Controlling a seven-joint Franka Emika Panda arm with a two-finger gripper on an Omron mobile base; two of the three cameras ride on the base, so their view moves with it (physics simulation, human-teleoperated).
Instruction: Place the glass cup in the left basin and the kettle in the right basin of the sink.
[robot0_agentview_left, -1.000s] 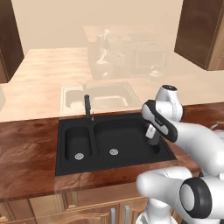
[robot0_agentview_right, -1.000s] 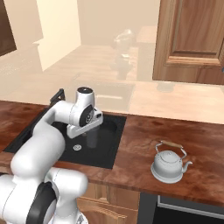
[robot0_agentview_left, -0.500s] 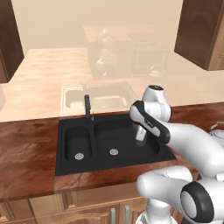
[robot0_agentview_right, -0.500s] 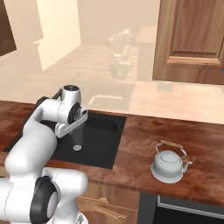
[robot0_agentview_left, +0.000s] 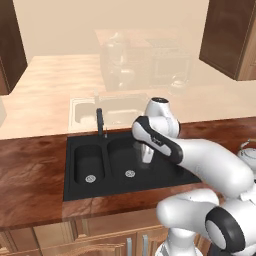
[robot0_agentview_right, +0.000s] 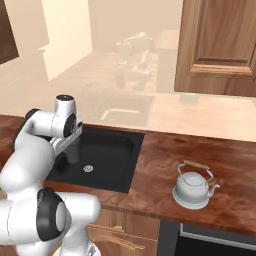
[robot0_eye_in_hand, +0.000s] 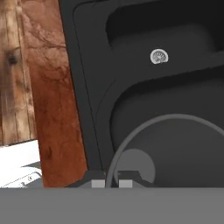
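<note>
From the left base view, the gripper (robot0_agentview_left: 146, 159) hangs over the right basin (robot0_agentview_left: 165, 167) of the sink (robot0_agentview_left: 70, 192), a greyish glass cup (robot0_agentview_left: 146, 153) pinched in its closed jaws; the left basin (robot0_agentview_left: 89, 162) lies further left. In the right base view, the kettle (robot0_agentview_right: 193, 188) stands on the counter (robot0_agentview_right: 220, 165) right of the sink, best lifted by its arched handle. The hand view shows the cup's rim (robot0_eye_in_hand: 144, 127) clamped between the fingertips (robot0_eye_in_hand: 98, 183); thin, slick and breakable, by my judgement.
</note>
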